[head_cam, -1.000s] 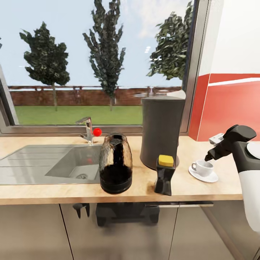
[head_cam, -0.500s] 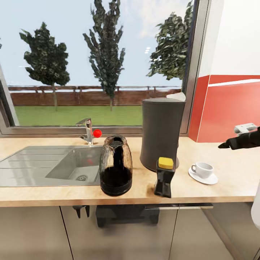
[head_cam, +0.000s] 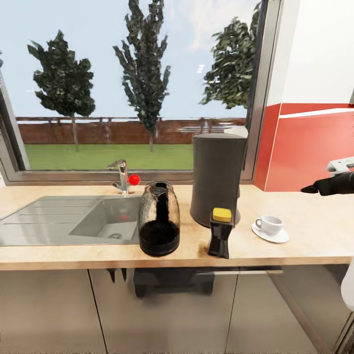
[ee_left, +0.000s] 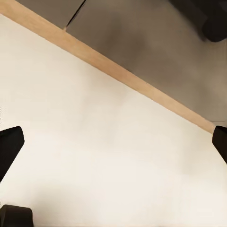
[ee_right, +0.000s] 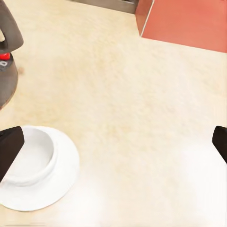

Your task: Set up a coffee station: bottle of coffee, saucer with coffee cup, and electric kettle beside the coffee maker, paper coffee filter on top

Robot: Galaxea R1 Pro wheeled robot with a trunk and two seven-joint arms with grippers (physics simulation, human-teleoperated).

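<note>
On the kitchen countertop (head_cam: pixel 305 236) the tall dark grey coffee maker (head_cam: pixel 216 177) stands by the window. A pale off-white piece, probably the paper coffee filter (head_cam: pixel 237 131), shows at its top rear edge. In front, to its left, is the glassy dark electric kettle (head_cam: pixel 159 226). The bottle of coffee (head_cam: pixel 220 241) with a yellow cap stands just before it. To the right the white coffee cup (head_cam: pixel 269 224) sits on the saucer (head_cam: pixel 280 238). My right gripper (head_cam: pixel 310 189) hovers open, right of and above the cup (ee_right: pixel 26 161) and saucer (ee_right: pixel 56 182). My left gripper (ee_left: pixel 113 146) is open over a pale surface.
A steel sink (head_cam: pixel 59 221) with a tap (head_cam: pixel 120 177) takes up the counter's left part. A red wall panel (head_cam: pixel 305 147) rises at the back right. Grey cabinet fronts (head_cam: pixel 49 309) run below the worktop, with a dark base shape (head_cam: pixel 172 282) under its edge.
My right gripper has drawn away from just above the cup, up and to the right. The head view has shifted slightly, so everything sits a little differently in the picture.
</note>
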